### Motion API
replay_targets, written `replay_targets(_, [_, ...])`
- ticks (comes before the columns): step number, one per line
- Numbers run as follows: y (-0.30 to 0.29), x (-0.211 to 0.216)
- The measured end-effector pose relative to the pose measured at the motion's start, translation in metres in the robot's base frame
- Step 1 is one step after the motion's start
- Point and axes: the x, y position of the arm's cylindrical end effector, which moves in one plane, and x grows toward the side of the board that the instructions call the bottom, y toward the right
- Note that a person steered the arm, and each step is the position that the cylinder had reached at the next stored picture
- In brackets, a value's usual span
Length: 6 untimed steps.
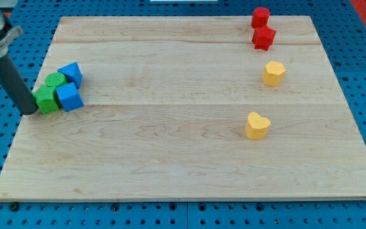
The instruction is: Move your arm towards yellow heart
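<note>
The yellow heart (257, 125) lies nearest the camera of all the blocks, on the right half of the wooden board (170, 172), closer to the middle than to the right edge and about midway between top and bottom edges. Above it, toward the top right corner, sit a second yellow block (273, 73), hexagonal in shape, then a red star (264, 37) and a red block (260, 16) touching each other. My tip (28, 111) rests at the left edge, just beside a green block (46, 100) in a tight cluster with a green cylinder (56, 80), a blue cube and a blue triangle (70, 72) (69, 97). The rod carries nothing; it has no jaws to open or close. The heart looks small, rigid and light, likely to slide easily on the smooth wood. A push against its flat flank should steer it better than one at the notch.
</note>
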Motion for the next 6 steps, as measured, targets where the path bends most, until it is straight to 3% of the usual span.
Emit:
replay_targets(3, [0.005, 0.000])
replay_targets(4, [0.007, 0.042])
replay_targets(5, [0.051, 0.074])
replay_targets(6, [0.135, 0.076])
